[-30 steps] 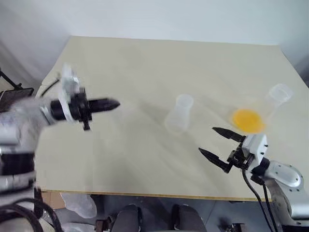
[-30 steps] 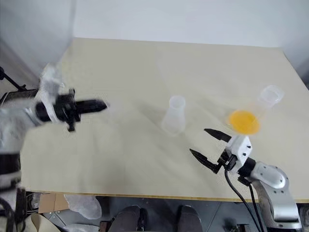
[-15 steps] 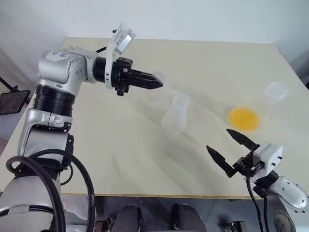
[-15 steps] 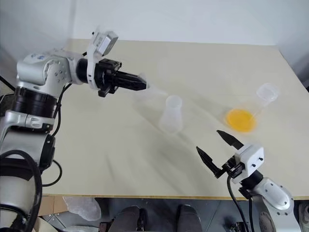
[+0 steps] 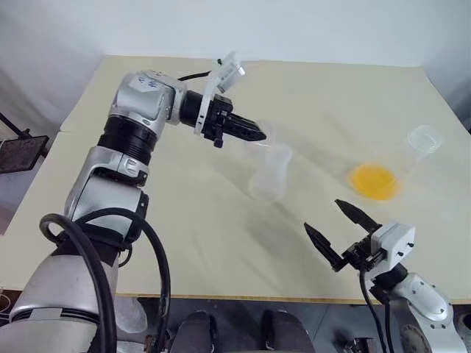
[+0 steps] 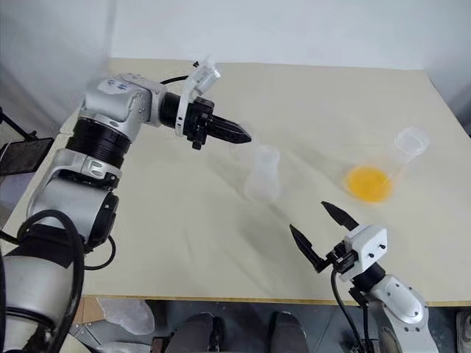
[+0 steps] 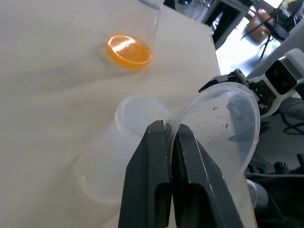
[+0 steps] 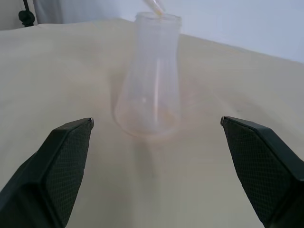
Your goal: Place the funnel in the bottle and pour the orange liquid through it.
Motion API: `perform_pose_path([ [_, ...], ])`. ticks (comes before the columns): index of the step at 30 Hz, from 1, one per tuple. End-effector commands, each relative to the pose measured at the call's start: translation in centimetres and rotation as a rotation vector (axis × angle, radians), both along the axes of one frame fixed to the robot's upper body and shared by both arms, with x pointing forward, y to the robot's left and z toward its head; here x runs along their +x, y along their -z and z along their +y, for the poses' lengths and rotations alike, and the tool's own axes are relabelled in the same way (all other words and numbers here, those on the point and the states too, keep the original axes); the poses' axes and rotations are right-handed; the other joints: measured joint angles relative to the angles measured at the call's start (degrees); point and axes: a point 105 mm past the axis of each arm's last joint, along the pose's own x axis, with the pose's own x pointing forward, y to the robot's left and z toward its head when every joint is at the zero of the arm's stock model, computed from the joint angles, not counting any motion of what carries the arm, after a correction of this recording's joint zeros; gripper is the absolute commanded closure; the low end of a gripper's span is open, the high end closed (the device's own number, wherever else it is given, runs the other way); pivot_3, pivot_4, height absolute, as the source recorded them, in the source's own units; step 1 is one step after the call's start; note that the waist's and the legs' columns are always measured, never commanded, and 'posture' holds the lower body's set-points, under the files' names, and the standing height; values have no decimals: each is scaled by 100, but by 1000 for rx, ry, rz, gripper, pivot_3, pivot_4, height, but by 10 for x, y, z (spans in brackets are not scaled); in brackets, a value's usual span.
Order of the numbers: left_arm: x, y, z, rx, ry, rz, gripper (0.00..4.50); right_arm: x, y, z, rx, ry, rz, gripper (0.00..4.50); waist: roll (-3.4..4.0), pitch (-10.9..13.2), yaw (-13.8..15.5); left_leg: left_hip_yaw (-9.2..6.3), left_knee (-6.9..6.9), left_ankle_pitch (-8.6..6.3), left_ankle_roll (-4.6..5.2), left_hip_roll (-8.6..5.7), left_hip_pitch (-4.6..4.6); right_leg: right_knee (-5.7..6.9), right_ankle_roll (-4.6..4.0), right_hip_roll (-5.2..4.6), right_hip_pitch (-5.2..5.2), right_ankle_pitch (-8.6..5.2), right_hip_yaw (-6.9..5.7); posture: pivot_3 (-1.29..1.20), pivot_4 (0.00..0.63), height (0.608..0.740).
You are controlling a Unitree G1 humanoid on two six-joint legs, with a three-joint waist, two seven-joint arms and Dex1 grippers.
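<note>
The funnel [image 7: 223,121] is pinched by its rim between the closed black fingers of the left hand [image 5: 259,134], just above and to the left of the bottle's mouth, a little above the middle of the left eye frame. In the left wrist view its flared cup tilts beside the bottle's open neck, small drops clinging to its inside. The bottle [image 5: 269,173] stands upright on the table [image 5: 184,243] near the centre of the frame. The orange liquid [image 5: 376,182] lies in the wide base of a larger clear flask [image 5: 412,153] towards the right edge of the frame, well apart from the bottle.

The left arm reaches in from the left edge of the frame, its forearm bent across and the hand pointing rightward and slightly down at the bottle's neck. The right hand [image 5: 333,233] hovers low near the table's front edge, lower right of the frame, its two fingers spread wide on nothing, facing the bottle.

A second ago the left hand was far over at the left of the frame; it has since swung across to the bottle. The right hand has barely shifted.
</note>
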Motion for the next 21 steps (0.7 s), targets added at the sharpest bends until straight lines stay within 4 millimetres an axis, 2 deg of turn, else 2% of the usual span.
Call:
perform_pose_path([
  [1,1,-9,-9,42,11,-53,4476,-3,-13,2,2,0,-67,0,0,0,0,0,1,0,0,0,0,0,0,0,0,0,0,0,150,740],
  [6,3,-13,-18,40,29,-83,4476,-3,-13,2,3,7,-70,0,-1,0,3,0,1,0,0,-1,-2,-1,0,0,0,0,-1,0,150,740],
  [9,5,-24,-27,-32,30,-136,3743,-4,-12,3,5,11,-70,0,-1,0,5,-1,2,0,0,0,-2,0,0,-1,0,0,-1,0,150,740],
  [14,12,-28,-32,-104,-4,-192,2405,-3,-11,6,12,15,-75,0,-1,0,3,-2,2,0,1,0,-2,0,0,-1,0,0,-2,0,150,740],
  [19,15,-28,-31,-147,-1,-244,939,-1,-11,7,13,13,-80,0,-1,0,3,-3,2,0,1,0,-2,1,0,-1,0,0,-3,0,150,740],
  [21,11,-27,-23,-193,44,-270,257,0,-13,6,11,13,-88,0,0,0,-2,-3,2,0,0,0,-2,2,0,0,0,0,-3,0,150,740],
])
